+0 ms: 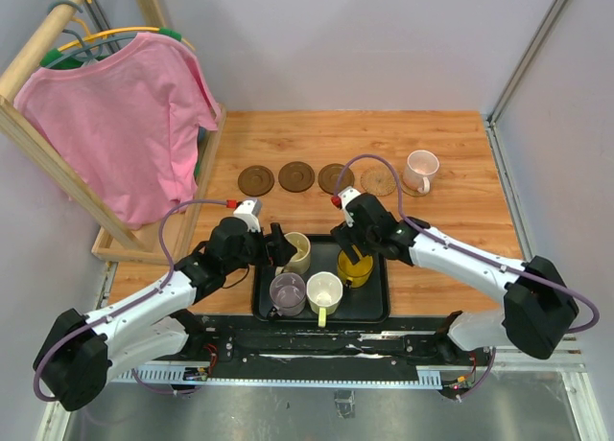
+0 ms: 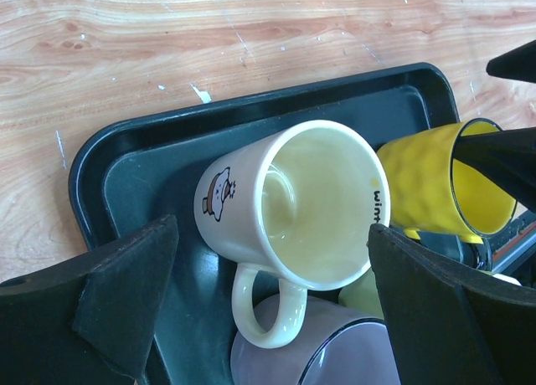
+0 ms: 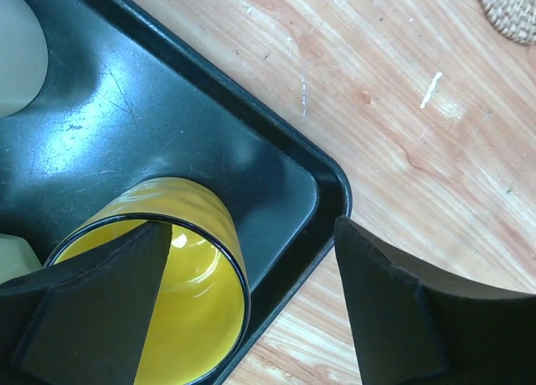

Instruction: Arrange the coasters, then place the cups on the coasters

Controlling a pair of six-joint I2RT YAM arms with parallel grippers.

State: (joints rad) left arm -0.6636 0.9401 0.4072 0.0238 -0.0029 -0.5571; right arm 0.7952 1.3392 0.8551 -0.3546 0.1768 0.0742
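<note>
Three dark brown coasters [image 1: 255, 180] [image 1: 296, 176] [image 1: 332, 177] and a tan woven coaster [image 1: 380, 181] [image 3: 511, 8] lie in a row at the back. A pale pink cup [image 1: 420, 170] stands at the row's right end. The black tray [image 1: 369, 302] [image 2: 134, 163] [image 3: 276, 176] holds a cream cup [image 1: 298, 252] [image 2: 318, 209], a grey-lilac cup [image 1: 287, 292] [image 2: 285, 360], a white cup [image 1: 324, 291] and an amber-yellow cup [image 1: 355, 266] [image 3: 180, 318]. My left gripper [image 1: 280, 247] [image 2: 270, 234] is open astride the cream cup. My right gripper [image 1: 353, 254] [image 3: 251, 226] is open, one finger inside the yellow cup, the other outside beyond the tray's edge.
A wooden clothes rack with a pink shirt [image 1: 125, 125] stands at the left, its base [image 1: 125, 240] reaching close to the left arm. Grey walls close in the wooden table [image 1: 451, 240] at the back and right.
</note>
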